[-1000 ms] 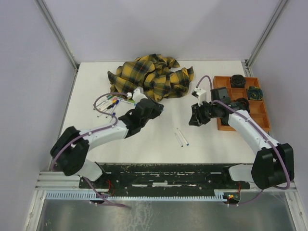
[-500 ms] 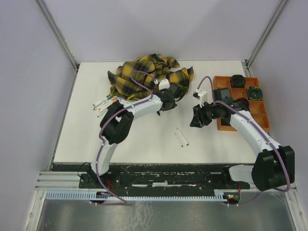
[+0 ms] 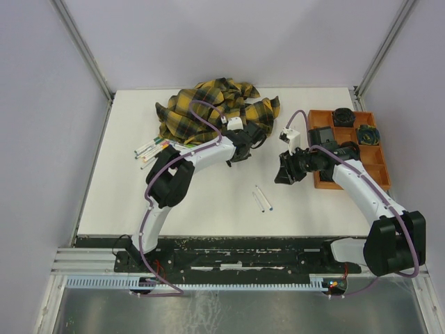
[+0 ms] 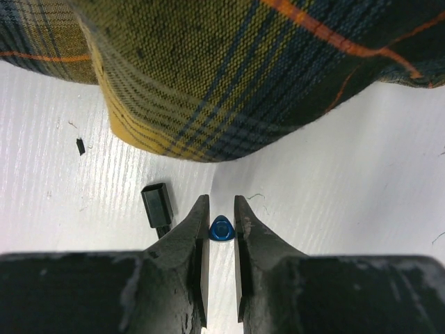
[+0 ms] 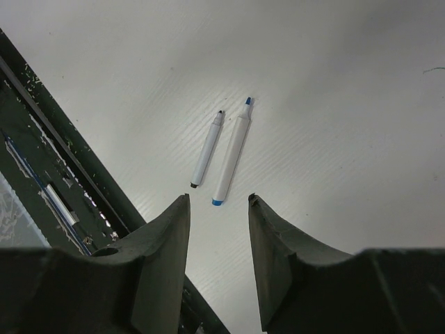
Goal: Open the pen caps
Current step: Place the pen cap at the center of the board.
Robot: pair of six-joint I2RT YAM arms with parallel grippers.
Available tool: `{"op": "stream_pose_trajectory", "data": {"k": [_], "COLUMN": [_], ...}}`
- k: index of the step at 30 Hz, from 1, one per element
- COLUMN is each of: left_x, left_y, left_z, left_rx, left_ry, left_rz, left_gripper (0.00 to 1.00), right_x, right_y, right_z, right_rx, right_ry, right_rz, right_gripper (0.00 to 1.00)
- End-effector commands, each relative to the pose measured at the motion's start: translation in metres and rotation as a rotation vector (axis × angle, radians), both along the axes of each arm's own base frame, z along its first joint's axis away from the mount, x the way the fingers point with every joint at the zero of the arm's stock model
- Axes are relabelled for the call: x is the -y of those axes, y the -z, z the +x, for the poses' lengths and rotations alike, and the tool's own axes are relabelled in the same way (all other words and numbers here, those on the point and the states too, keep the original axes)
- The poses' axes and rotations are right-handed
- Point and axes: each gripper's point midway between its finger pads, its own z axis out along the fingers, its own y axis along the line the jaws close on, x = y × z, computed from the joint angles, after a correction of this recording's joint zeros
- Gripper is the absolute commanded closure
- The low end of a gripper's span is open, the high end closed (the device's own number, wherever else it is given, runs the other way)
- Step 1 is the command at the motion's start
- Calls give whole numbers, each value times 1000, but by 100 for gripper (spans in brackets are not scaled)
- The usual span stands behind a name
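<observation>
Left pincer point(image 3: 243, 149) now sits at the near hem of the plaid cloth point(image 3: 215, 111), toward 12 o'clock on the surface point(image 3: 208, 209). A second ago it was already near that hem, but higher up, and half a second ago it had already come down, so the last stretch is only a small settling. Its wrist view shows the jaws nearly together, pinching a blue cap point(image 4: 222, 228) seen end-on. Just beside it at 9 o'clock, a black cap point(image 4: 157, 203) lies loose on the surface under the cloth's fold.

Across from it, the right pincer point(image 3: 281, 174) has hardly shifted. Its jaws stand apart with nothing between them, and it hangs above two barrels lying side by side near 6 o'clock of the surface's middle, a black-tipped pen point(image 5: 207, 148) and a blue-tipped pen point(image 5: 231, 156), both with bare nibs.

My reading is that the blue cap is already off its pen and has been carried to where the black one lies, so a release there seems the natural next step. That would make two pens done. The bundle at 9 o'clock looks untouched, though whether each pen there is capped is too small to tell.
</observation>
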Motion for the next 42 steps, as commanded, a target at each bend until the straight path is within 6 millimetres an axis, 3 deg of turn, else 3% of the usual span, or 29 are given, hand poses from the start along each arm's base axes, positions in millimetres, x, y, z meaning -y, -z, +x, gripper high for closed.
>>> {"op": "stream_pose_trajectory", "data": {"k": [1, 29, 42], "left_x": [-7, -11, -9], "left_y": [-10, 10, 10], "left_z": [9, 4, 4], "left_rx": [36, -23, -25], "left_ry": [-12, -11, -9], "left_rz": [30, 2, -11], "left_gripper": [91, 78, 69], "right_x": [-2, 0, 0], "right_y": [-20, -20, -21], "right_z": [9, 10, 10], "right_rx": [75, 70, 70], "right_ry": [-9, 1, 4], "right_rz": [21, 25, 29], "right_gripper": [53, 53, 53]}}
